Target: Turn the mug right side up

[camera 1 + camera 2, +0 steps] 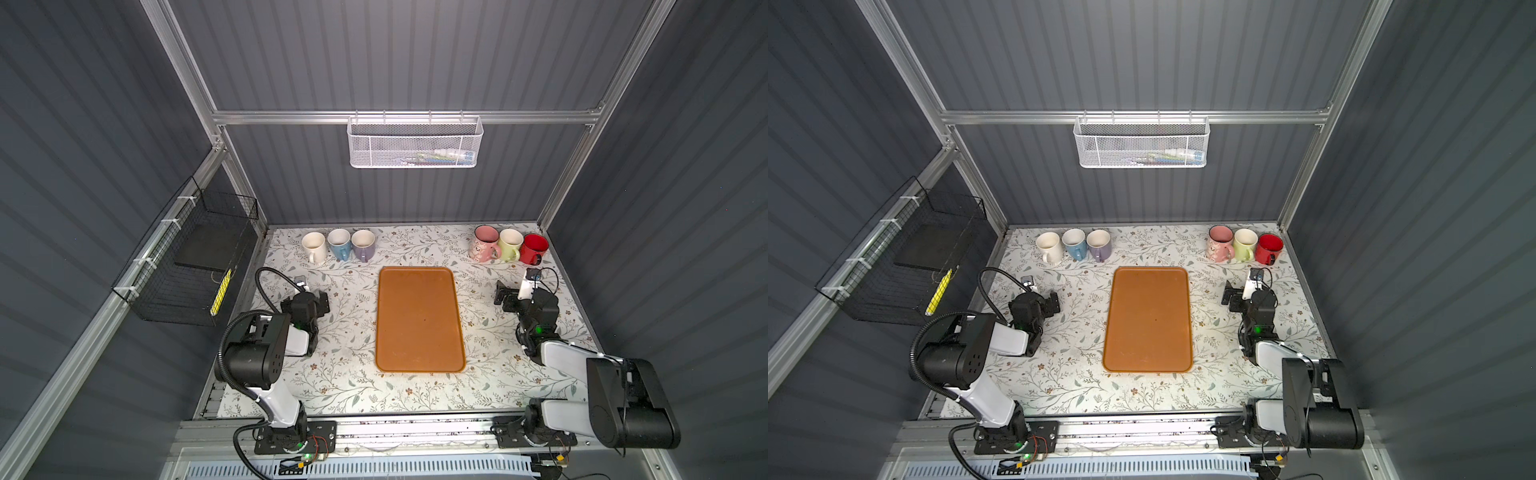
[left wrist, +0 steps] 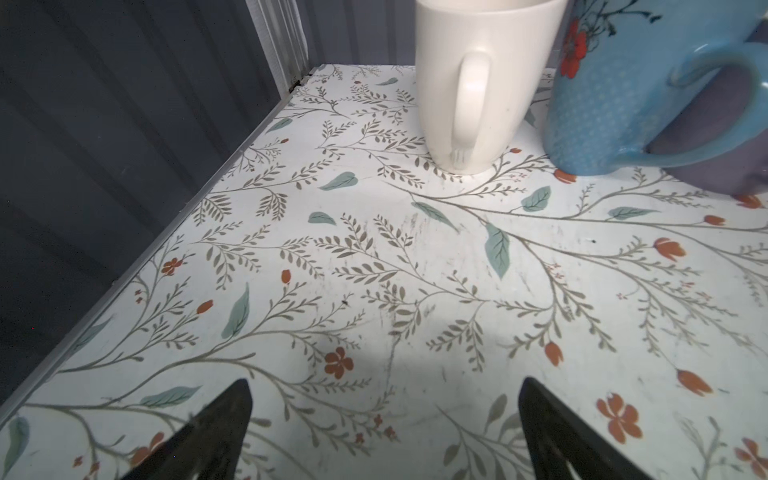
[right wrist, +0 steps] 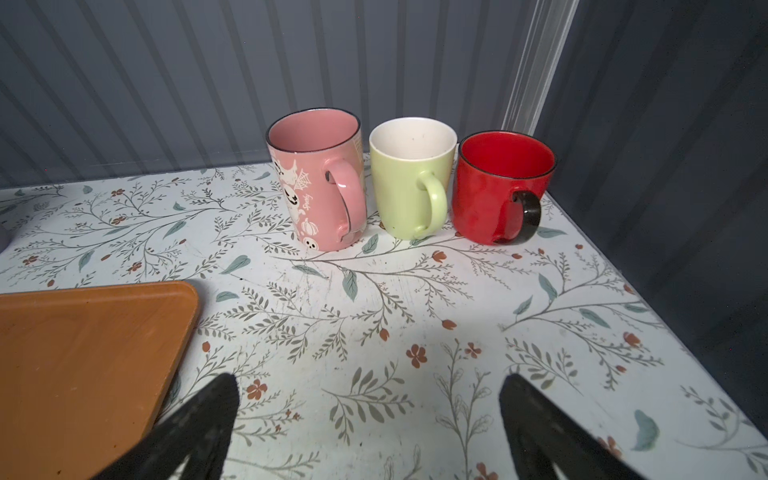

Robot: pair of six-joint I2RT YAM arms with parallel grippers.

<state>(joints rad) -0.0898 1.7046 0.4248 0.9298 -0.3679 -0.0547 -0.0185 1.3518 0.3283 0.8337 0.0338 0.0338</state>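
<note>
Starting at the left: my left gripper (image 1: 321, 300) sits just left of the tray (image 1: 419, 320), fingers (image 2: 216, 432) spread wide with only the floral table (image 2: 374, 270) between them. Beyond the tray's far-left corner stand the cream mug (image 1: 314, 246), blue mug (image 1: 339, 243) and purple mug (image 1: 364, 244) in a row, all mouths up. The tray itself carries nothing. Beyond its far-right corner stand the pink mug (image 1: 484, 243), green mug (image 1: 510, 244) and red mug (image 1: 534, 248), also mouths up (the right wrist view looks straight into all three). My right gripper (image 1: 500, 293) hovers just right of the tray, fingers (image 3: 536, 428) apart, holding nothing. I find no mug upside down, so I judge the turn done. Which one was the mug, I can't tell.
</note>
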